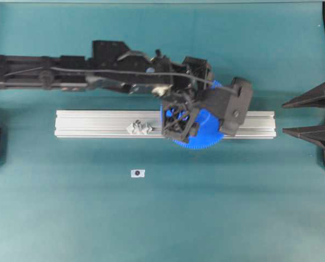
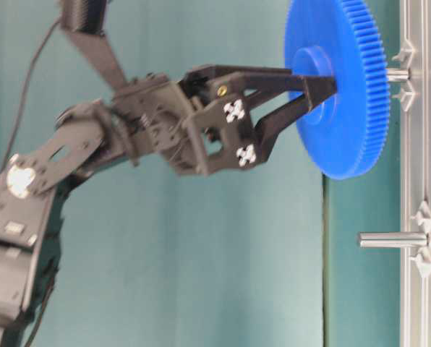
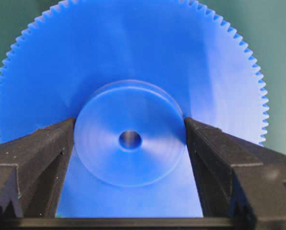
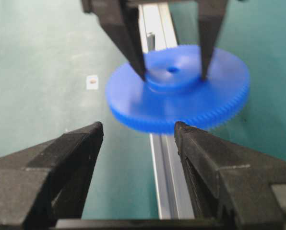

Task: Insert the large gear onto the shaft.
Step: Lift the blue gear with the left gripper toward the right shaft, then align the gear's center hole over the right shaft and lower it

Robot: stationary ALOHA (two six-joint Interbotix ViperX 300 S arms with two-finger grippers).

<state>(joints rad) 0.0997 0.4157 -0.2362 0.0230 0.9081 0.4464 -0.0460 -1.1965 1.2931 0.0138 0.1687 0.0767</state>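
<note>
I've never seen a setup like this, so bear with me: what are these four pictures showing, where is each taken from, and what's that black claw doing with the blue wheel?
This is a two-armed table robot. One picture looks down from above, one from table level turned on its side, and two come from cameras on the wrists.

The left gripper clamps the large gear by its raised hub, its fingers pressing either side. It holds the gear over the shaft, a pin on the aluminium rail; a second pin stands free.

The right gripper is open and empty, watching. A small tag lies on the green table.
</note>
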